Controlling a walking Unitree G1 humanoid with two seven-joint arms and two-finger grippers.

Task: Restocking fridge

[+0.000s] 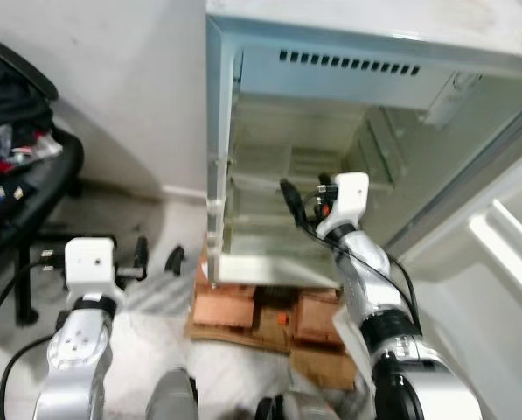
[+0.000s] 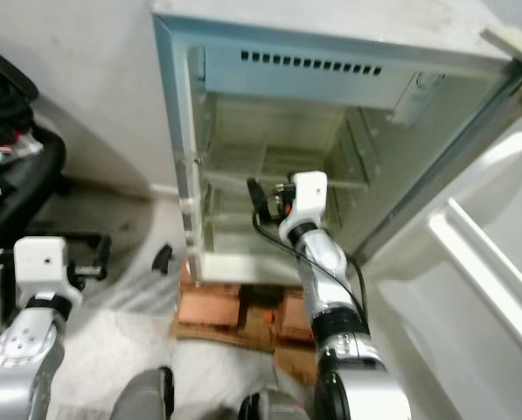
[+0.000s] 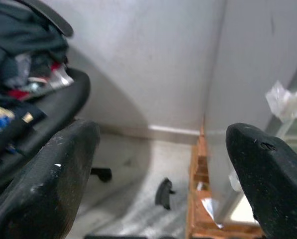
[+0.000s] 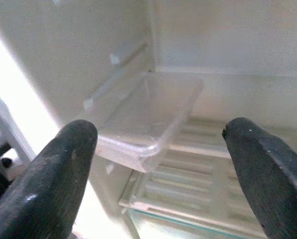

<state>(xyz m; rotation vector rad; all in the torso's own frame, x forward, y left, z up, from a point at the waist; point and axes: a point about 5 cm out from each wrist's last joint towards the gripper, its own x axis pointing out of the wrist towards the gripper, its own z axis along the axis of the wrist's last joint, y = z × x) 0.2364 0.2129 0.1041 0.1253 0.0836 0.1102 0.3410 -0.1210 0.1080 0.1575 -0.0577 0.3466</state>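
Left eye view, centre frame: right gripper [image 1: 288,194], jaws wide apart and empty, inside open fridge [image 1: 243,96]; left gripper [image 3: 158,169] likewise spread, empty.

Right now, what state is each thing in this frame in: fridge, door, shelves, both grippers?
fridge: open, nothing seen on its shelves
fridge door: swung wide to the robot's right
clear tray: sitting on the upper ledge inside, empty
right gripper: open, reached into the fridge, holding nothing
left gripper: open, held low beside the fridge, holding nothing
office chair: piled with clutter
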